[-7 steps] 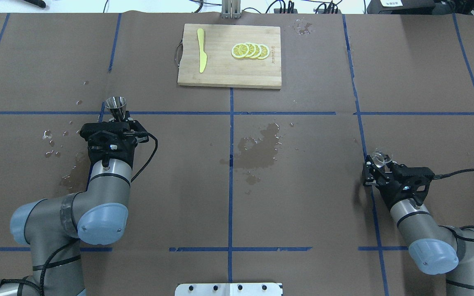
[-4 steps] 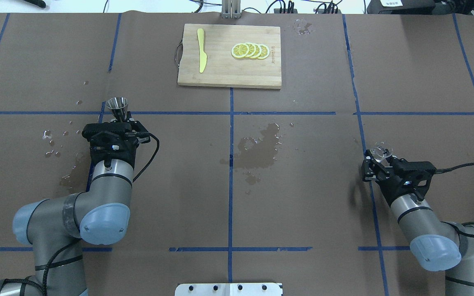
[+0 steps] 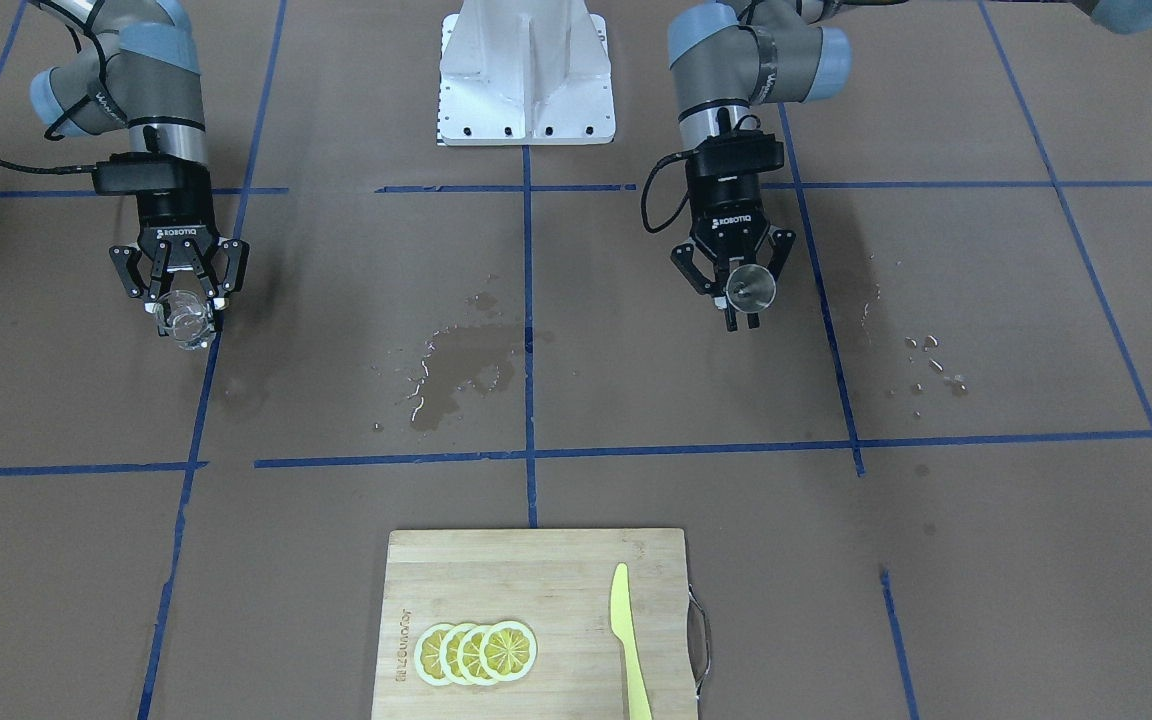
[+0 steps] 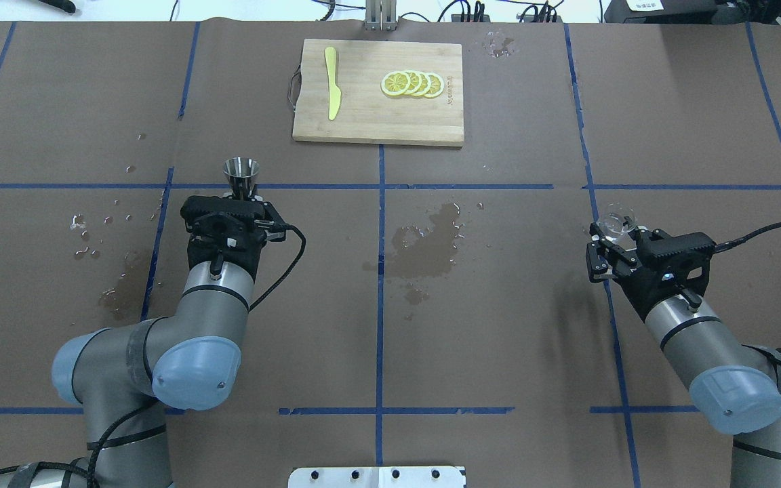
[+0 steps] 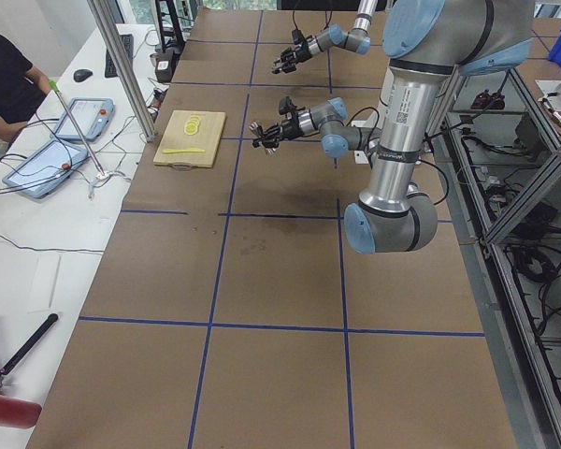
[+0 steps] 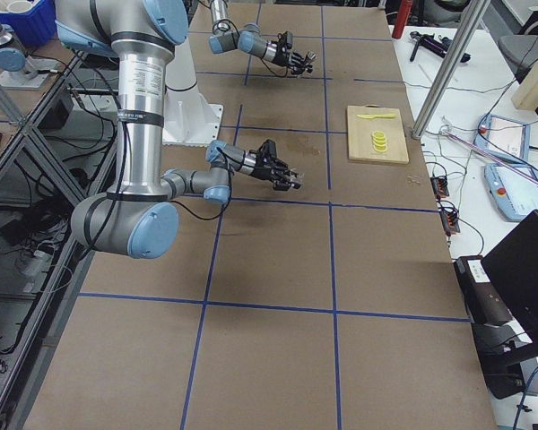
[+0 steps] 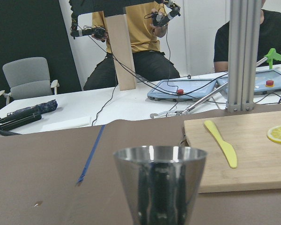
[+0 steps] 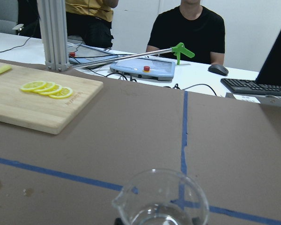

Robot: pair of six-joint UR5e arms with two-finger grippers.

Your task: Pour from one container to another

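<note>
While the left fingers point(image 3: 732, 312) are clenched on the narrow lower part of a metal cup point(image 4: 241, 173), the cup stands upright with its open mouth up, over the blue tape line on the left half of the desk point(image 4: 499, 339). The black body just behind these fingers bears the white word "ROBOTIQ" point(image 3: 733, 219).

The right fingers point(image 3: 219, 292) are closed around a small clear glass jug point(image 4: 613, 224) with a pouring lip, held upright over a blue line on the right half of the desk. The same "ROBOTIQ" mark point(image 3: 174, 232) is printed on that body too. Cup and jug are well apart, and both seem lifted off the brown surface.

Between them a dark wet patch point(image 4: 431, 244) spreads beside the centre line, and small drops point(image 4: 85, 237) lie to the left of the cup.

At the far middle of the desk lies a wooden cutting board point(image 4: 377, 118). It carries a row of overlapping lemon slices point(image 4: 412, 83) and a yellow knife point(image 4: 331, 81). Lettering is burnt into the board's edge point(image 3: 401, 648), too small to read surely.
</note>
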